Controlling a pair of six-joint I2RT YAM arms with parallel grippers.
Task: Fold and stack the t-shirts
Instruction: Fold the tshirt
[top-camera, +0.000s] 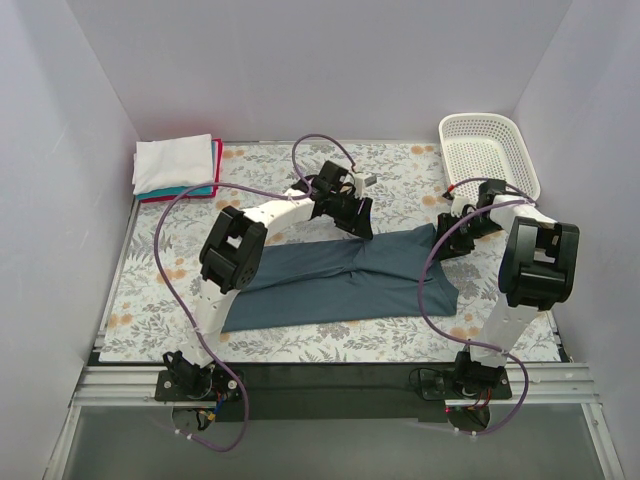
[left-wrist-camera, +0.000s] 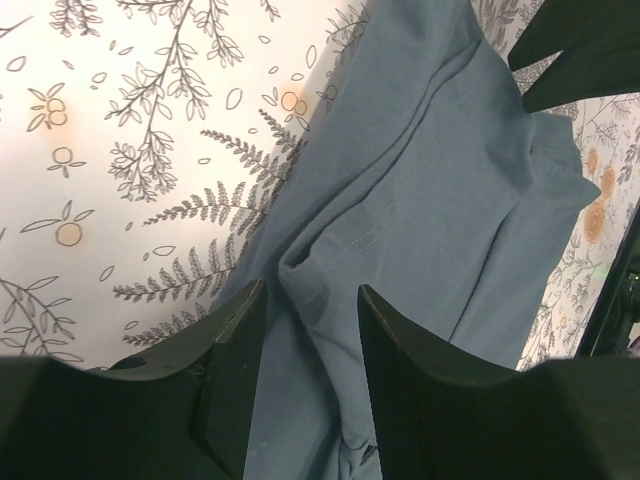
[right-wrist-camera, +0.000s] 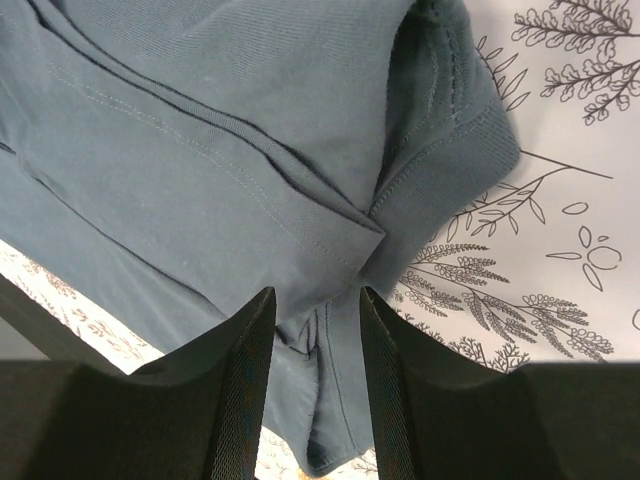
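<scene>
Slate-blue from above: shows the t-shirt (top-camera: 340, 280) lying as a long band on the floral table (top-camera: 400, 175), left gripper (top-camera: 352, 218) at its far edge, right gripper (top-camera: 455, 238) at its right end, folded tees (top-camera: 178, 165) stacked far left. Left wrist: shows half-parted fingers (left-wrist-camera: 235, 345) straddling a shirt ridge. Right wrist: likewise, over a folded hem.

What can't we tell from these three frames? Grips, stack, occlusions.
- Both wrist views: slate-blue shirt sits between the fingers of the left gripper and of the right gripper; pinched or only straddled, unclear.
- Top view: both grippers' fingertips visible at the shirt, but whether they grip it is unclear.
- Top view: folded stack, shirt count under the white top too small.
- Top view: shirt's near-left corner partly behind the left arm.
</scene>
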